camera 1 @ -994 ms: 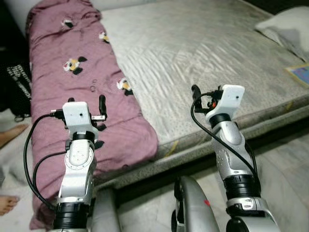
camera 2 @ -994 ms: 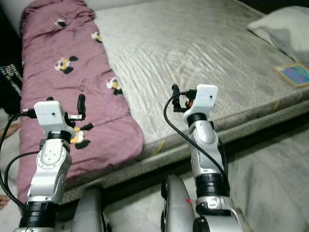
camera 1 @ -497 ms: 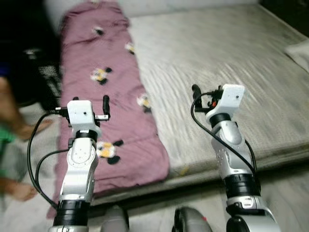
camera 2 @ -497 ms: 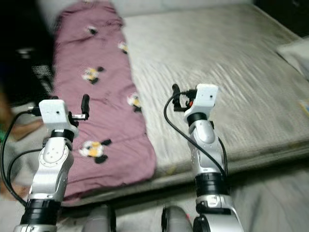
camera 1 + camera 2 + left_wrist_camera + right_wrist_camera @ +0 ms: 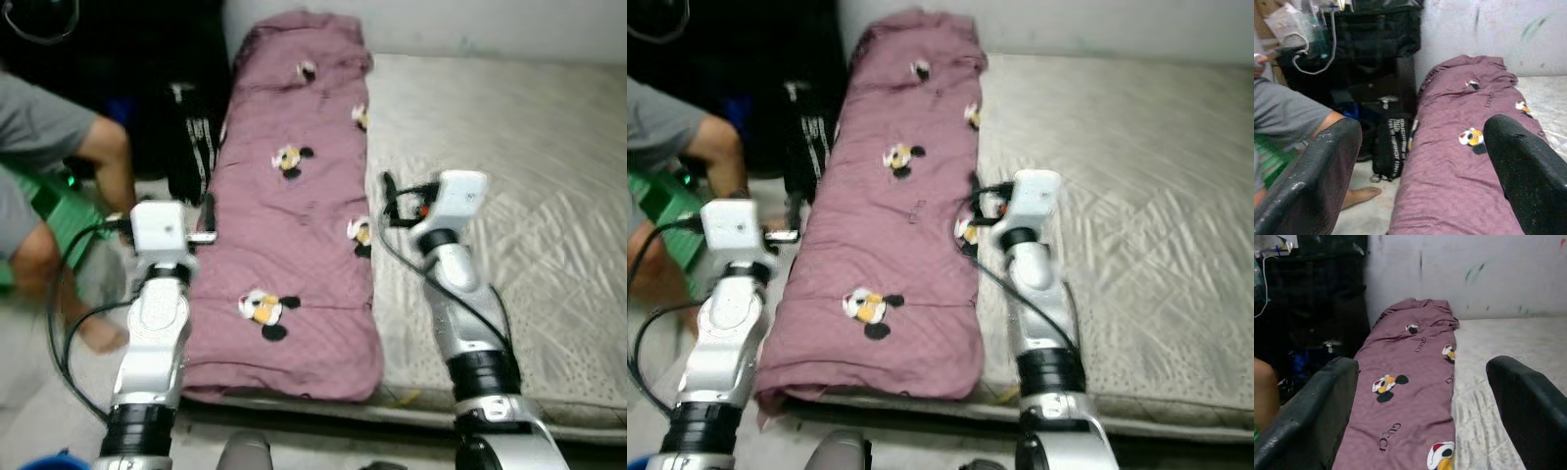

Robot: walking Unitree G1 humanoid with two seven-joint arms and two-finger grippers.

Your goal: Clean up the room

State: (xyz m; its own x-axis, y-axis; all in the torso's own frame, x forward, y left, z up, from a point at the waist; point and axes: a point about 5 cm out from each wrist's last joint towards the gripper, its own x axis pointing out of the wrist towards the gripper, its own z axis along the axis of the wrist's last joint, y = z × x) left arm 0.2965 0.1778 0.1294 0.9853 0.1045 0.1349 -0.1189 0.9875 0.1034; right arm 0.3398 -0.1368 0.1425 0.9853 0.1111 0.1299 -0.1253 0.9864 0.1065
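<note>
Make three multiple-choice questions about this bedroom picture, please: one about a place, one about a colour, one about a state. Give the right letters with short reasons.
1. Where does the blanket lie on the mattress?
A. along its left edge
B. across its middle
C. along its right edge

2. What colour is the blanket?
A. blue
B. purple-pink
C. white

3. How are the fingers of the right gripper?
A. shut on the blanket
B. shut on nothing
C. open

Answers:
1 A, the blanket runs down the left side, next to the black bag.
2 B, the cloth is purple-pink with small cartoon prints.
3 C, the right wrist view shows a wide gap between the fingers.
</note>
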